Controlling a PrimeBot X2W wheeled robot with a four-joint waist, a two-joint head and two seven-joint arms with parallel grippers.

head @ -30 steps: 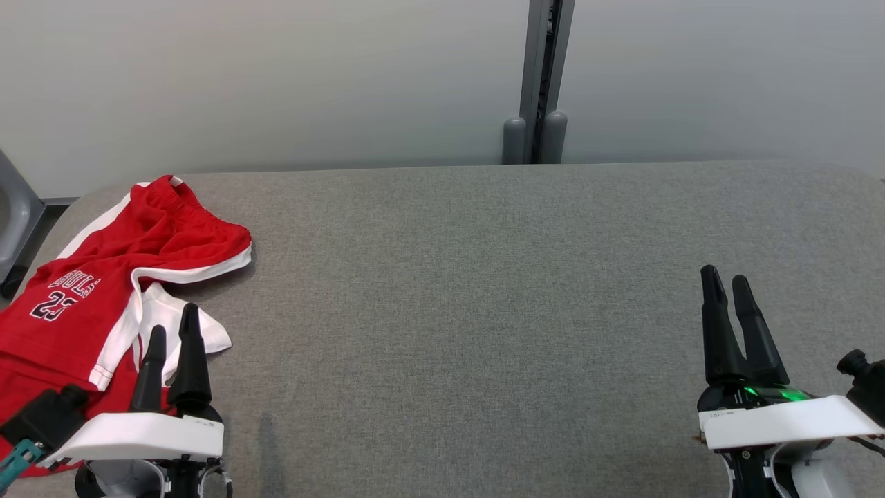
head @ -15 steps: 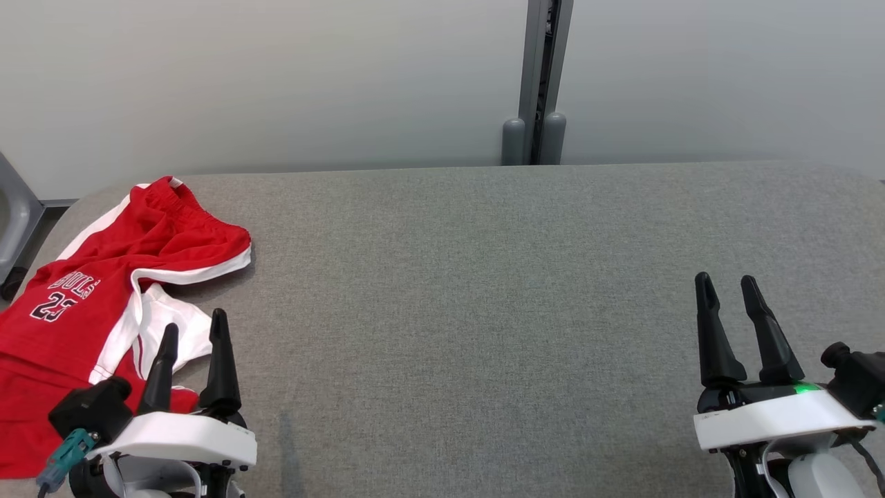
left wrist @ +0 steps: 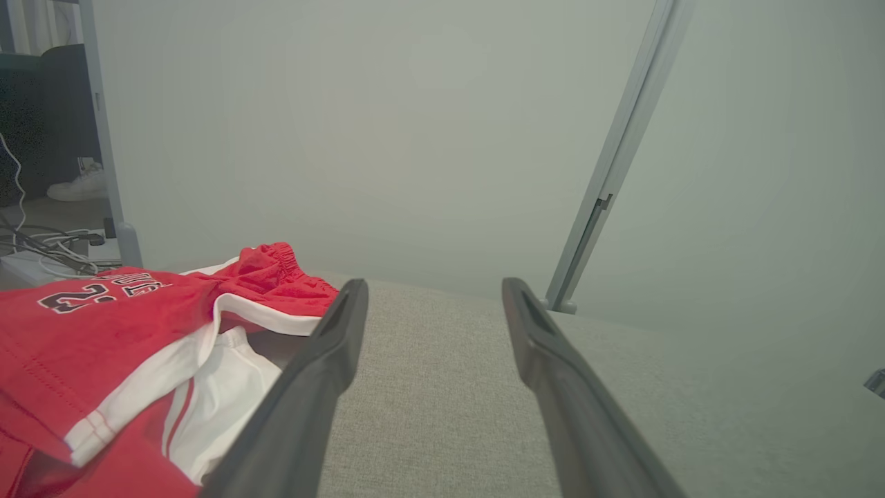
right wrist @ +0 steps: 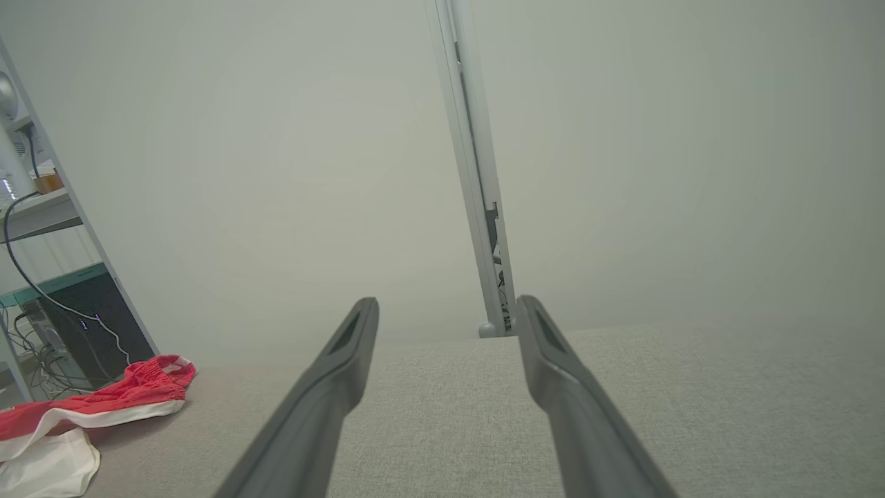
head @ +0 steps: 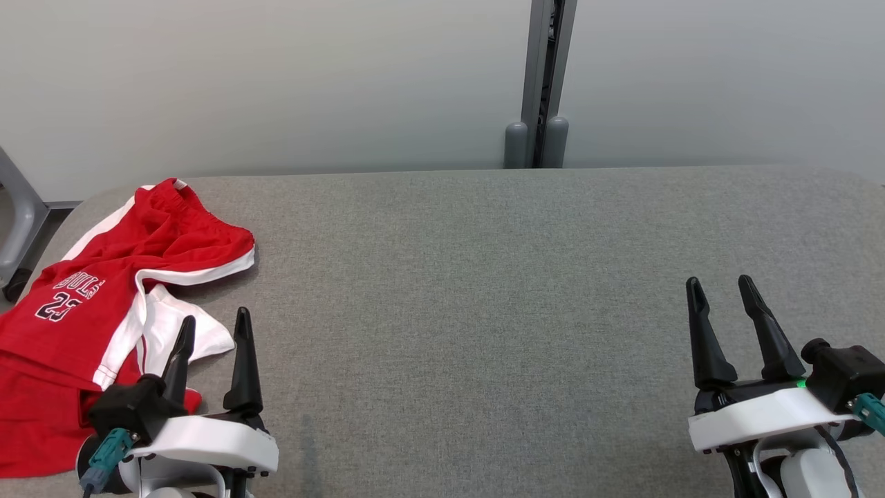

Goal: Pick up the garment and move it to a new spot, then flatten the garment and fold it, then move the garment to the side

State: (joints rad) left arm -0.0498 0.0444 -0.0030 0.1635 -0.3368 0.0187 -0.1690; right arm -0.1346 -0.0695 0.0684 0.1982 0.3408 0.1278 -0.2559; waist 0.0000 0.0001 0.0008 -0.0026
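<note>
Left gripper (head: 214, 318) is spread wide and holds nothing. It hovers well above the near left of the table (head: 449, 277), and its left finger shows in front of the white flap of the garment (head: 104, 277), not touching it. Right gripper (head: 719, 283) is also wide apart and empty, at the near right and well apart from the cloth. The garment is a red piece with white trim, crumpled in layers at the table's far-left end, with its near part running out to the left edge. The pick-up looks not yet started. Risks as I judge them: closing on the loose white flap alone would catch one thin layer, so the rest drags or unfurls and slips out. Biting deep into the pile would grab several layers and make flattening harder. Cloth this near the edge could slide off the table if it is nudged sideways. A low approach could snag the fingertips in the grey table cover. A one-armed lift would leave it bunched.
</note>
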